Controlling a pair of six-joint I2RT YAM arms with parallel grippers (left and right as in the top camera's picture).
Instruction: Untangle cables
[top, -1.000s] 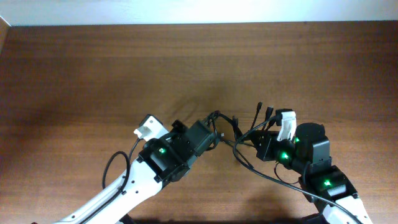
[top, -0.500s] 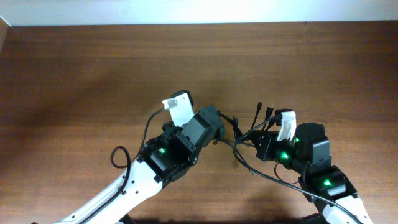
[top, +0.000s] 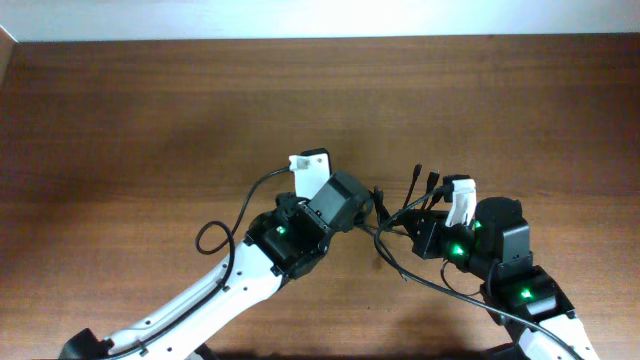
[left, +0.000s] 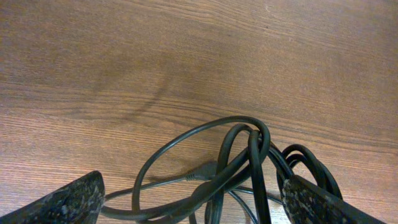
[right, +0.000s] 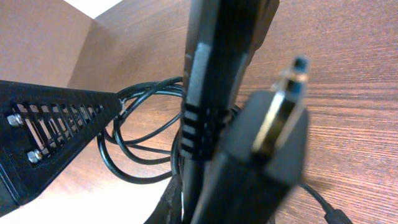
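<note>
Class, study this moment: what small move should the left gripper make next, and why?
Probably lower the left gripper and close it on one loop of the thin black tangled cables. Its jaws stand wide open either side of the loops, gripping nothing, while the right gripper is shut on their plug ends, anchoring them.

Even soft light, faint shadows, foreground blur
</note>
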